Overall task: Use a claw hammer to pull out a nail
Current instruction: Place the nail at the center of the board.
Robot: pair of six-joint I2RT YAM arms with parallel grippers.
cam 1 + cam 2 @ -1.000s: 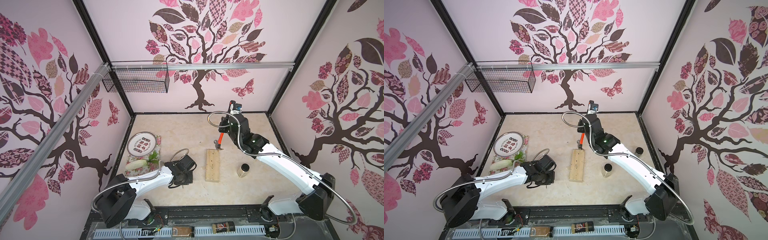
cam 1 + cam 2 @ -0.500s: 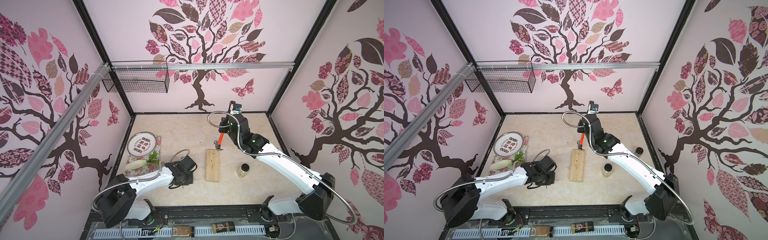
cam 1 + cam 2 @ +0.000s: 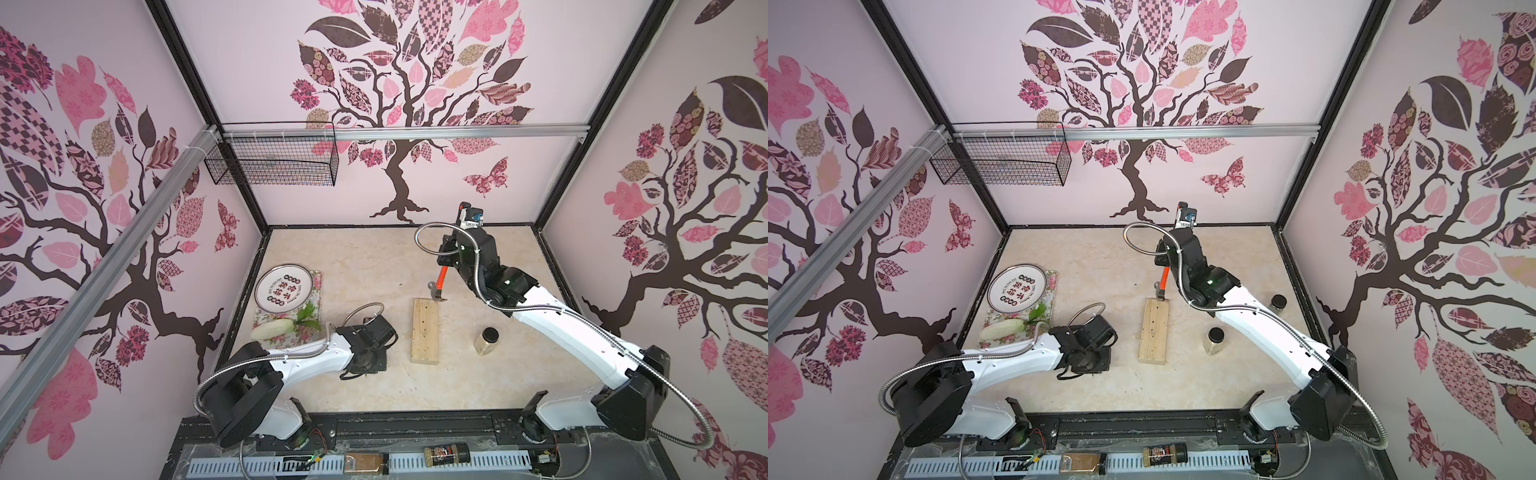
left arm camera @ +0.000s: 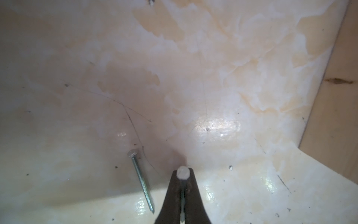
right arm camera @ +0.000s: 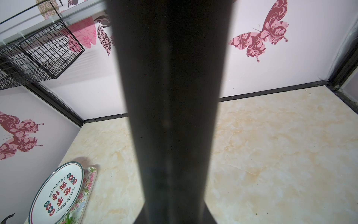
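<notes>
The claw hammer's black handle [image 5: 170, 97] fills the middle of the right wrist view, with my right gripper [image 5: 174, 217] shut on it. In both top views the orange neck [image 3: 442, 274] [image 3: 1165, 276] slants down to the steel head [image 3: 436, 291] [image 3: 1158, 291], which is at the far end of the pale wooden block [image 3: 426, 330] [image 3: 1154, 332]. My left gripper [image 4: 182, 174] is shut on a nail [image 4: 182, 172], head outward, low over the table left of the block. A second nail [image 4: 140, 178] lies loose on the table beside it.
A spice jar [image 3: 487, 340] stands right of the block, and another jar [image 3: 1278, 303] is near the right wall. A plate [image 3: 284, 289], a floral tray [image 3: 316, 282] and a white vegetable [image 3: 270, 330] sit at the left. A wire basket [image 3: 270, 160] hangs on the back rail.
</notes>
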